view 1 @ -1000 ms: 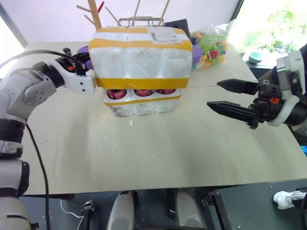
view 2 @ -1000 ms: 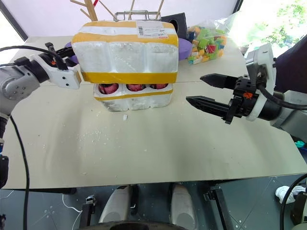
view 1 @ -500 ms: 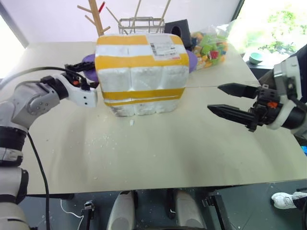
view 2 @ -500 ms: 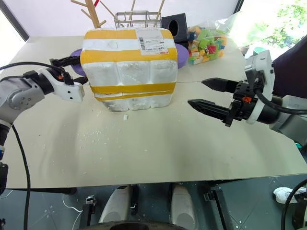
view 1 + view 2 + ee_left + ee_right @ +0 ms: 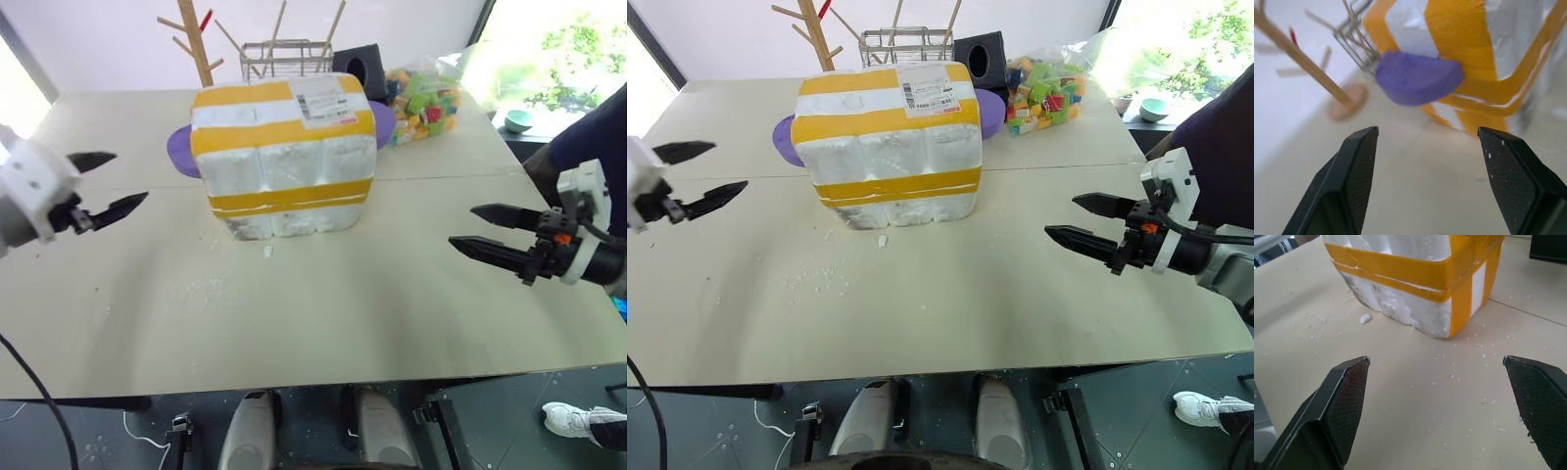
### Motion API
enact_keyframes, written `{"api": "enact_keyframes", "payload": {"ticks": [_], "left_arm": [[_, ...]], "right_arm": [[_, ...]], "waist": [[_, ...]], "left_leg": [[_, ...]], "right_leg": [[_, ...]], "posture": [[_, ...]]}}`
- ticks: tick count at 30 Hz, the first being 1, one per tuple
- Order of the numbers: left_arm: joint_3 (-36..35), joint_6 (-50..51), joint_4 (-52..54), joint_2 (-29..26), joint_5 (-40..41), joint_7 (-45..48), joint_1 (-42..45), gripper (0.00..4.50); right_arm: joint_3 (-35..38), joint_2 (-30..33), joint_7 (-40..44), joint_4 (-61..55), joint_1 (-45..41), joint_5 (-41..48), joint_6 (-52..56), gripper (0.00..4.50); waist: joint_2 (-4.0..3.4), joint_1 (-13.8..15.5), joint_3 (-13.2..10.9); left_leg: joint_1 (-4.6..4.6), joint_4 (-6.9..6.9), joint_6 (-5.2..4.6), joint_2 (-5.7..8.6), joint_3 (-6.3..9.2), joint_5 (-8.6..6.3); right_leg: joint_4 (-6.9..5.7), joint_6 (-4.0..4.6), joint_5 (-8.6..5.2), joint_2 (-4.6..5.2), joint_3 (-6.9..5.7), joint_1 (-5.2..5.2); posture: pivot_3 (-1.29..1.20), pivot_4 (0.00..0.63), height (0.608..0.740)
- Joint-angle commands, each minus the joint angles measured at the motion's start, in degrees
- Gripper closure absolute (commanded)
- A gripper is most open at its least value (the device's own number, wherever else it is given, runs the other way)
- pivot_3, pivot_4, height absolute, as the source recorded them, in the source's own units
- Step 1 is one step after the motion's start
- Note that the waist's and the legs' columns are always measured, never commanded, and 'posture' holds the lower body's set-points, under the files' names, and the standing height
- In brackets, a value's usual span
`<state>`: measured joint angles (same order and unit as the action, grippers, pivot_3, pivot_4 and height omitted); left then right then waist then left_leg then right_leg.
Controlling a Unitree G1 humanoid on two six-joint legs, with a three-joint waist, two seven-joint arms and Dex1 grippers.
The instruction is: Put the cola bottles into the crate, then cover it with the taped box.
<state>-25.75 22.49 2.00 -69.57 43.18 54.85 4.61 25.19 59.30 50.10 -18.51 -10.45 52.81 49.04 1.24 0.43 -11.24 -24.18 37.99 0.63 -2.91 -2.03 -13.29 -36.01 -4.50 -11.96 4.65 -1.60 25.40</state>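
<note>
Now logged, one entry per item, all places given from the taped box.

Taped box (image 5: 282,157): seated fully down over the crate (image 5: 289,217), no gap left between the two yellow bands; a second ago raised and tilted, with three red caps showing beneath its front edge. Sits slightly askew on the crate, shipping label (image 5: 321,98) uppermost.

Crate: reduced to a low white strip with its yellow band under the box's lower rim. Not shifted from its earlier spot.

Cola bottles: none visible; judged enclosed under the box, count unverifiable.

Left end effector (image 5: 106,183): fingers apart and empty, well apart from the box's left face; a second ago pressed against that face. Release complete.

Right end effector (image 5: 488,233): fingers spread wide, empty, well apart from the box's right face and lower toward the bench edge than before. No contact with the box in any picture.

Styrofoam crumbs (image 5: 1365,318): scattered on the bench just before the box's front corner; one larger chip near the crate's base.

Background items behind the box, apart from the purple pieces on its two ends: wire rack (image 5: 282,56), wooden peg stand (image 5: 196,39), black tissue box (image 5: 358,67), bag of coloured blocks (image 5: 426,93). Unmoved.

Status, as judged: covering step appears finished; both arms withdrawn. Remaining concern limited to whether the box sits flush all round, rear edge hidden.
</note>
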Motion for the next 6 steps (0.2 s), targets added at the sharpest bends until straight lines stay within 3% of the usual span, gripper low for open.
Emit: {"api": "enact_keyframes", "payload": {"ticks": [1, 6], "left_arm": [[-10.4, 17.1, -2.7, -5.9, 9.4, 15.4, -3.4, 1.12], [-8.8, 18.3, -7.2, -9.4, 4.7, 20.0, -1.3, 1.12]], "right_arm": [[-0.7, 2.1, 3.6, 2.1, -4.0, -1.1, -1.9, 0.0], [-2.8, 2.6, 6.6, 3.8, -7.1, -1.6, -1.7, 0.0]], "waist": [[-0.05, -0.3, 0.0], [-0.1, 0.2, 0.0]], "left_leg": [[0.01, -0.01, 0.0, 0.01, -0.03, 0.0], [0.04, -0.06, 0.03, 0.01, 0.02, -0.02]], "right_leg": [[0.0, 0.02, -0.02, 0.01, 0.0, 0.01], [0.0, 0.15, -0.11, 0.02, -0.08, 0.02]], "posture": [[0.0, 0.15, 0.74], [0.0, 0.15, 0.74]]}}
